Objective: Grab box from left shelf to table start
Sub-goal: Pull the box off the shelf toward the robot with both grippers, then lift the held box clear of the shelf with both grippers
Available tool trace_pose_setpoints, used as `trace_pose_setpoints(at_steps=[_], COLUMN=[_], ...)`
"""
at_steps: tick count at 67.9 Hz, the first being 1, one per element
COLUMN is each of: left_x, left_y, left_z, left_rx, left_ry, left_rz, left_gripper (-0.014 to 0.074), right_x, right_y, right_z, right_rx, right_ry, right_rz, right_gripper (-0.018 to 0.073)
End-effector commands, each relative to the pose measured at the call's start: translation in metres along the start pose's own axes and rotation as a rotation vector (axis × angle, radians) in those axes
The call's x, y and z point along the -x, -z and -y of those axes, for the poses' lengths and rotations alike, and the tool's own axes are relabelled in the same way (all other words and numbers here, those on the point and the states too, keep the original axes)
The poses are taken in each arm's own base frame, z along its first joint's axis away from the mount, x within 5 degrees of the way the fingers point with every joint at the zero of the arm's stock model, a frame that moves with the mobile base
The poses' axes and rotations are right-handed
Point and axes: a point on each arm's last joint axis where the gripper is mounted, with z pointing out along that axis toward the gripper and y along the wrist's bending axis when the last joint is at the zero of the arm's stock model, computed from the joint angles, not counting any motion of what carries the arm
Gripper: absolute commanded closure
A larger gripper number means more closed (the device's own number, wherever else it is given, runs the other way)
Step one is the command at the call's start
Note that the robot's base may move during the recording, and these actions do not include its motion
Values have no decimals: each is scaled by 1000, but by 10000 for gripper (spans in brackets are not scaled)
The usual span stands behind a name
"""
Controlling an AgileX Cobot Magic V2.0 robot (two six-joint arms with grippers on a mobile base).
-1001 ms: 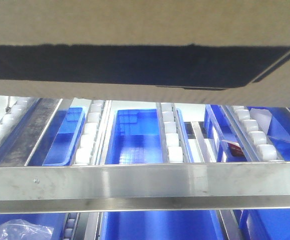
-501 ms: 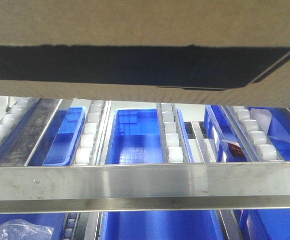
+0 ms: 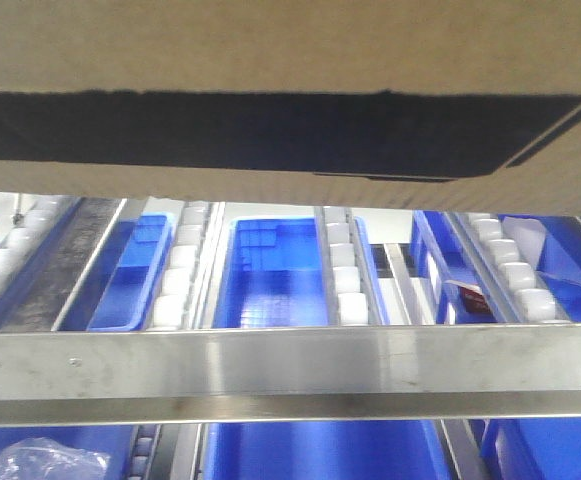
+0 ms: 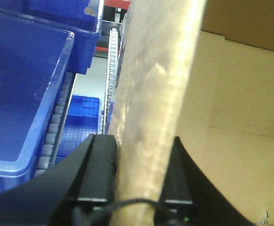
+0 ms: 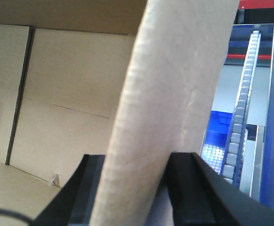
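Shelving of steel and blue plastic backs every view, and we list what stands before it, from the fingers outward. Item one: left gripper (image 4: 139,188), its dark fingers (image 4: 99,169) closed on an upright cardboard wall that fills the gap between them. Item two: right gripper (image 5: 137,188), fingers (image 5: 186,188) likewise clamped on a cardboard wall. Item three: the box (image 3: 270,60), held by both walls. Its brown interior lies to the inner side of each pair of fingers, and its black printed panel spans the top of the front view. Item four, beyond the fingers and outside the walls: grey roller tracks (image 4: 111,70) running away from us. Item five, farther still: the blue bins (image 3: 270,280) lying between the tracks. Item six: the left shelf (image 3: 290,365), its brushed-steel rail crossing the front view below the box, apart from it. The table we cannot make out with certainty. Change over the last second: the box holds the same place in the front view, while the bins behind it have shifted only very slightly. We judge the box to be gripped firmly and clear of the rail, with the carry toward the table barely begun. What remains is to withdraw it and set it down.
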Motion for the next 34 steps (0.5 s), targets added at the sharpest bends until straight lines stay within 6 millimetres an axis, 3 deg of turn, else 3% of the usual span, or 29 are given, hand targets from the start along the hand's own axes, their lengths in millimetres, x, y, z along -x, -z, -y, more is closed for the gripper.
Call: trace_pose_setpoints(at_steps=[1, 34], left_x=[18, 18], left_y=[8, 8], left_z=[10, 10], left_rx=[-129, -129], left_ry=[-43, -43], left_rz=[146, 146], left_gripper=[688, 688], right_x=[24, 24], right_y=[2, 2], right_z=[1, 1], right_rx=[-37, -37], right_ry=[34, 34], right_rz=[188, 188], right_gripper=[502, 502])
